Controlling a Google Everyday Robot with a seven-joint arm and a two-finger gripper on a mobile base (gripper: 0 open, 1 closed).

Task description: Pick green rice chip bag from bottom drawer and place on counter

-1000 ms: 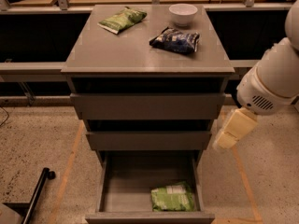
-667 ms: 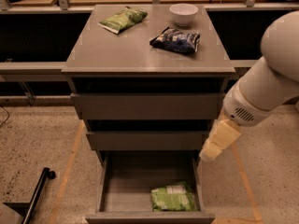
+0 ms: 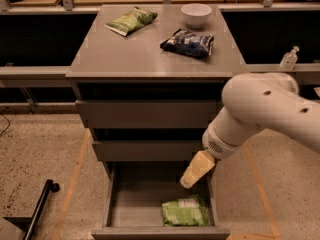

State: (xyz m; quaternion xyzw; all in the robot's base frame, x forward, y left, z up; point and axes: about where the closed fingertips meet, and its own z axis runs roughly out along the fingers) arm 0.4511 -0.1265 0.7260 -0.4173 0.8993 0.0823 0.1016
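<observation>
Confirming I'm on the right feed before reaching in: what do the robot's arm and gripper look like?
The arm is white, built of thick rounded shells with a few small dark round spots and a small grille near the wrist. The gripper, over the right side of the open grey bottom drawer, is a pale cream, tapered piece. No cables show.

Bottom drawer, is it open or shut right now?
Open: the bottom drawer is pulled out, its floor in view, with the green rice chip bag lying inside. The hand hangs over its right side.
</observation>
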